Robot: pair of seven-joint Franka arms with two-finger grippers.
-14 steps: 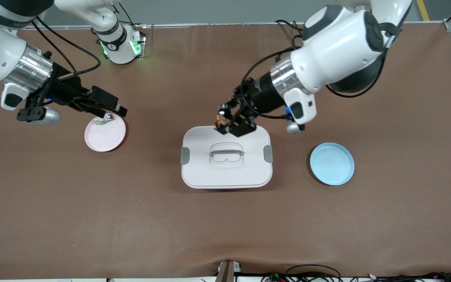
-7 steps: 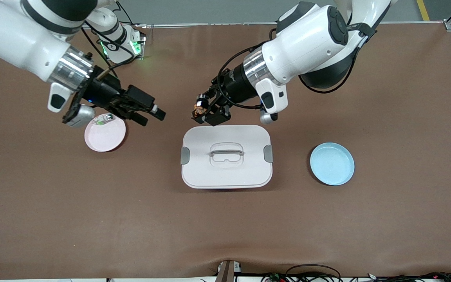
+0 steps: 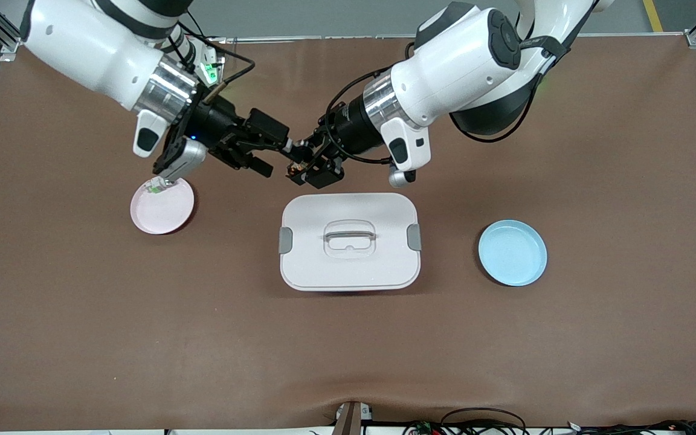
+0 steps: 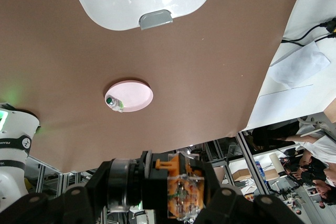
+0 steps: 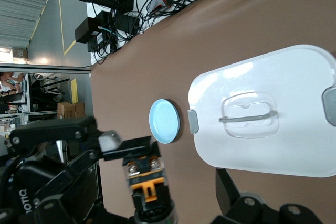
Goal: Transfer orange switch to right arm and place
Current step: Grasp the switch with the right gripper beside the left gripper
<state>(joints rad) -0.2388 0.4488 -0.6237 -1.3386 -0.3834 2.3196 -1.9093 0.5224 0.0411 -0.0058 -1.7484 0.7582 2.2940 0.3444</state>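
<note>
The orange switch [image 3: 295, 166] sits clamped in my left tool [image 3: 306, 166], up over the bare surface [image 3: 348, 362] just above the white box's [image 3: 348, 266] edge nearest the robot bases. My right tool [image 3: 272, 154] meets it there with fingers spread wide around the switch, one finger [image 3: 287, 145] beside it; I can't tell if they touch. A small whitish-green part [image 3: 154, 188] lies on the pink plate [image 3: 164, 214].

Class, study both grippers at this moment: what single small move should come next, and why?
Probably the right gripper should close on the orange switch. The left gripper holds it above the table, and the right fingers stand open, one at the switch.
</note>
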